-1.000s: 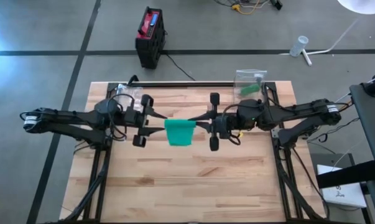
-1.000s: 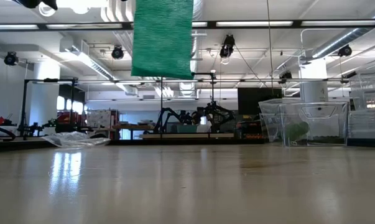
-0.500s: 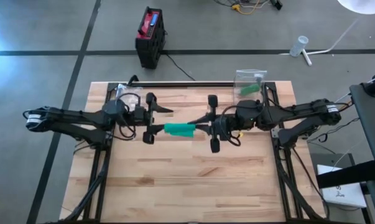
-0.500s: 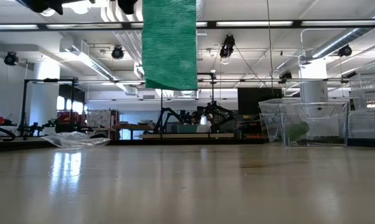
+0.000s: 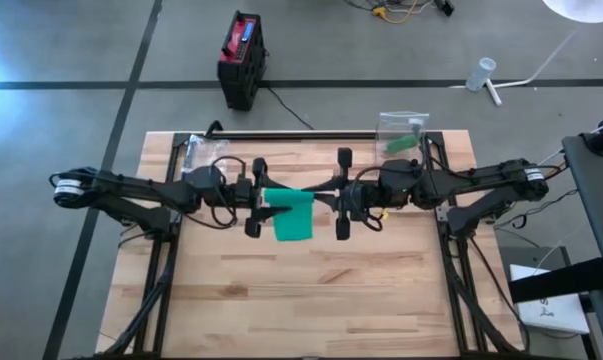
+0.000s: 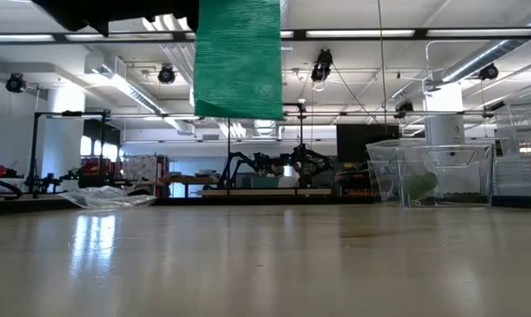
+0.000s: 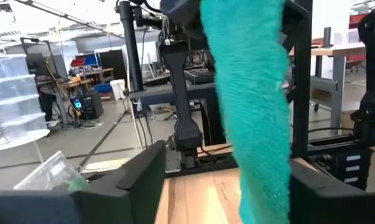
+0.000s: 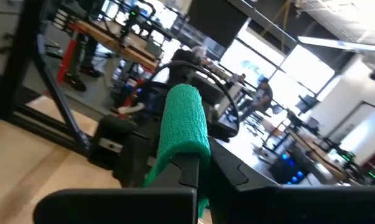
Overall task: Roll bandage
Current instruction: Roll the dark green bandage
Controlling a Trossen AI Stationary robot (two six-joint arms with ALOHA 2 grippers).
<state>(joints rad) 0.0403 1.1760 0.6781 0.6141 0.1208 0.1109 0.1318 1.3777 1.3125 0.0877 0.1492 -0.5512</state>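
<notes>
A green bandage [image 5: 293,214] hangs in the air over the table's middle, high above the board in the low view [image 6: 237,57]. My right gripper [image 5: 319,199] comes level from the right and is shut on its upper end. My left gripper [image 5: 268,201] comes level from the left and is open. In the left wrist view the hanging strip [image 7: 252,93] sits between its two fingers, nearer one of them. The low view cuts off both grippers at the top. My right gripper pinches the bandage's upper end [image 8: 188,144] between its two shut fingers, coming level from the table's right. A rolled-over part [image 8: 186,106] lies over the fingertips. The rest hangs slack below, clear of the table. My left gripper: whether a finger touches the strip, I cannot tell.
A clear plastic box [image 5: 403,132] with green rolls stands at the far right, also in the low view [image 6: 432,172]. A crumpled clear bag [image 5: 196,146] lies at the far left. A black bar [image 5: 291,135] runs along the far edge. The near half of the board [image 5: 301,290] is bare wood.
My left gripper has moved toward the table's right and a little down, up to the bandage, so the strip now hangs between its fingers. The bandage's free lower end has swung while its upper end stayed in my right gripper.
</notes>
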